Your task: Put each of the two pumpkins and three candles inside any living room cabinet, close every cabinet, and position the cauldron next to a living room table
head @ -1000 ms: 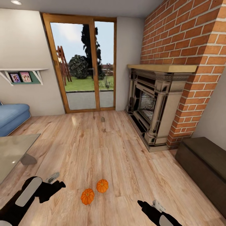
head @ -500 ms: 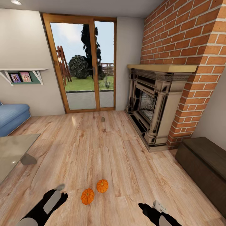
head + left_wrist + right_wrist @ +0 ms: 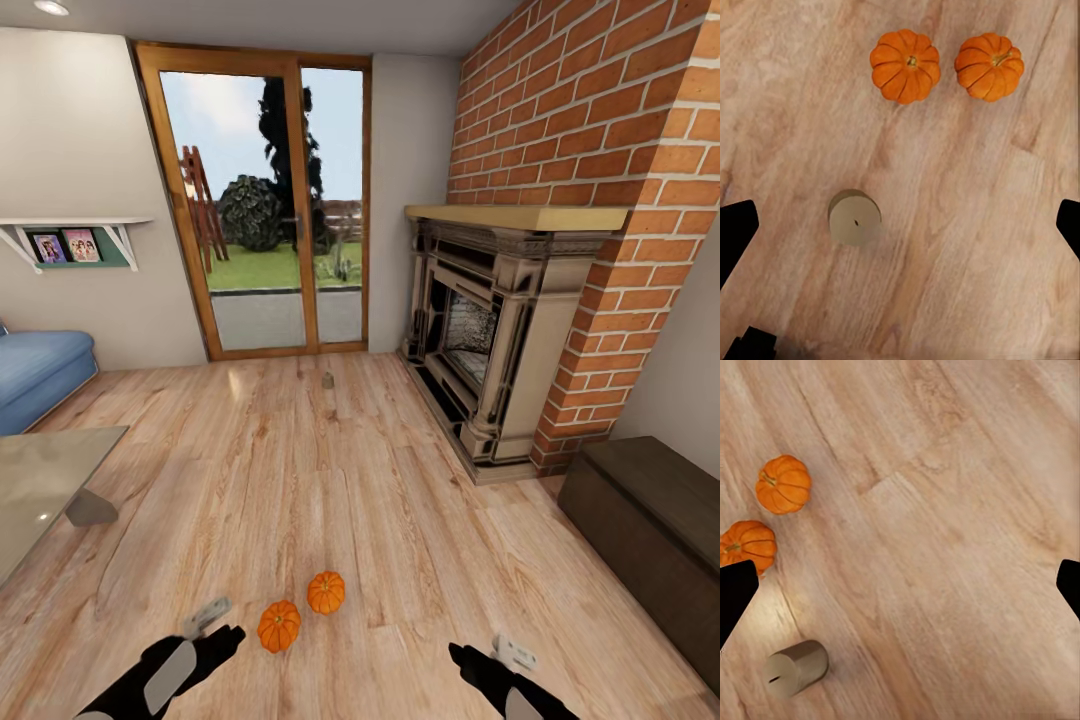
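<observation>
Sitting upright on the plank floor (image 3: 380, 500), stems up, two pumpkins (image 3: 279, 626) (image 3: 326, 592) rest just beside each other, apart from the cabinet (image 3: 650, 520) at the floor's right edge. A candle (image 3: 854, 217) stands upright near them. Left gripper (image 3: 900, 225) and right gripper (image 3: 900, 585) hover spread, grasping nothing. No writing is legible.

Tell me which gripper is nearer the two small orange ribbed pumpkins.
Left. The left gripper sits just beside the pumpkins, while the right gripper is farther off on their other side.
</observation>
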